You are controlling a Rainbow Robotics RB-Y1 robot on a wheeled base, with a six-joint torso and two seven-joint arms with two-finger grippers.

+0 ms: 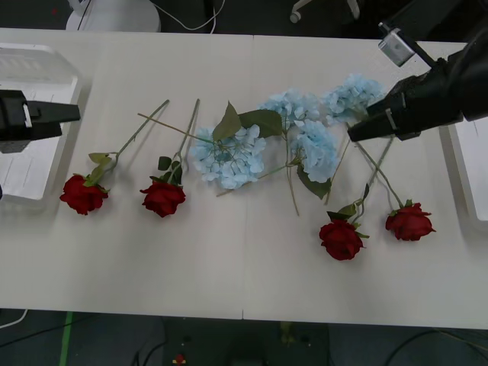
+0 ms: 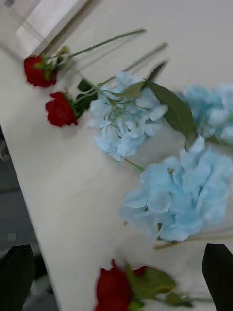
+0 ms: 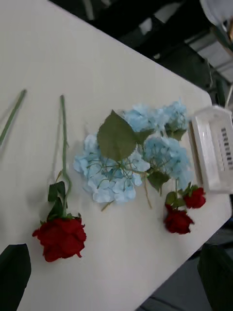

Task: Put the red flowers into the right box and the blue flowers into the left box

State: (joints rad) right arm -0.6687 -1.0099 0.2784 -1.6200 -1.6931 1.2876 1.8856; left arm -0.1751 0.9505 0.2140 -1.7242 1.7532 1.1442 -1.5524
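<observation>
The table (image 1: pixel 229 267) carried all eight flowers loose on its top, so by my reading nothing had yet been sorted.

The left box (image 1: pixel 46 65) sat at the table's left edge, partly under the left arm. What showed of its floor held no flower. The right box (image 1: pixel 469 175) sat at the right edge, cut by the frame. The left wrist view showed its slotted floor bare.

The right gripper (image 1: pixel 352 136) hung low at the right end of the blue cluster, near the crossed stems. Its black fingers (image 2: pixel 218 272) were spread wide and held nothing, which looked like an approach for a first pick. The left gripper (image 1: pixel 75 114) was over the left box's near side, fingers (image 3: pixel 14 272) also wide apart and empty, moving quickly.

The blue flowers (image 1: pixel 229 156) lay bunched mid-table, heads touching and leaves overlapping. Lifting one could drag a neighbour, so a grip on a stem away from the tangle seemed wiser.

The red flowers (image 1: pixel 162 198) lay in two pairs nearer the front edge. One pair was left of the cluster, and the other (image 1: pixel 341 239) was right of it, with stems running up under the right gripper. The left pair lay apart from each other, so they looked easier to take singly.
</observation>
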